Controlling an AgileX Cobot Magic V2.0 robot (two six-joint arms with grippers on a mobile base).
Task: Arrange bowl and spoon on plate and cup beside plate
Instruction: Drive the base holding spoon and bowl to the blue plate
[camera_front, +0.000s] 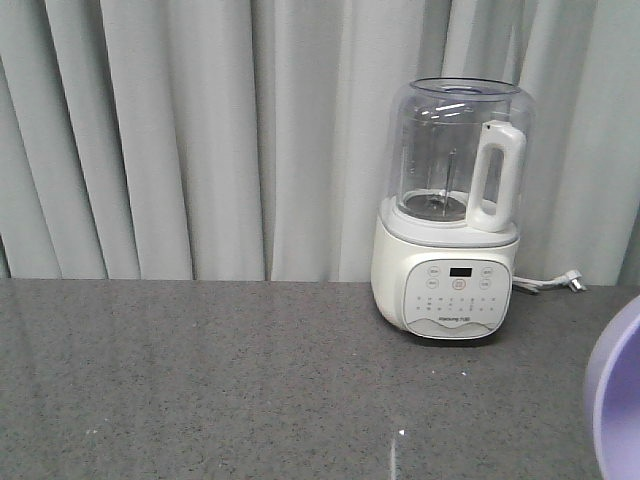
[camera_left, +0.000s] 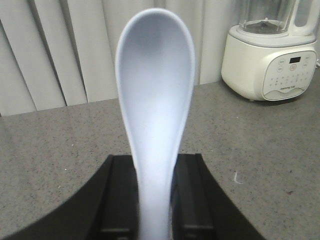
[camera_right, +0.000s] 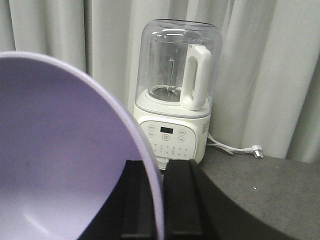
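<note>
Both arms hold a piece of tableware up over the table.

The left fingers (camera_left: 117, 197) are clamped on the stubby handle of the spoon (camera_left: 156, 100), pale blue and smooth, with its rounded scoop pointing up and its hollow toward the wrist camera. The right fingers (camera_right: 182, 200) pinch the rim of the bowl (camera_right: 60, 150), plain lavender and tipped on edge, with its inside facing the camera. In the front view only a sliver of it shows at the right border. Below lies a grey speckled table (camera_front: 200, 380), backed by a pale pleated curtain (camera_front: 150, 140). A white blender (camera_front: 447, 290) stands at the back, a blade visible in its clear jug (camera_front: 450, 150) and its cord (camera_front: 555, 284) trailing right.
</note>
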